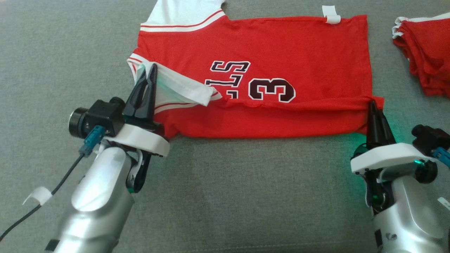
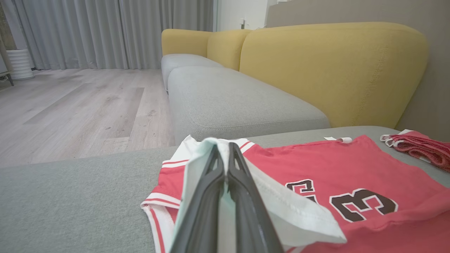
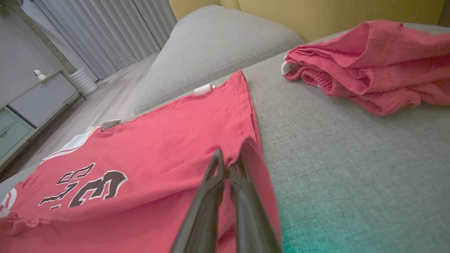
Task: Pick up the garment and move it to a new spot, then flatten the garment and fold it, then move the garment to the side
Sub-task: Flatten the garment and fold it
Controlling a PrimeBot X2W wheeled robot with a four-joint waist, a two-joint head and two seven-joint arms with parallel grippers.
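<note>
At about eight o'clock the left claw (image 1: 149,73) was pinched shut on the white sleeve (image 1: 182,89) of the red jersey (image 1: 267,49), which lay spread across the grey sofa cushion (image 1: 246,196) toward twelve. At four o'clock the right claw (image 1: 372,105) was clamped on the hem corner (image 1: 379,99). Each held one end of the near edge, it seemed to me, so that strip could go over as one straight fold. A second red garment (image 1: 425,52) sat well apart at two o'clock.
</note>
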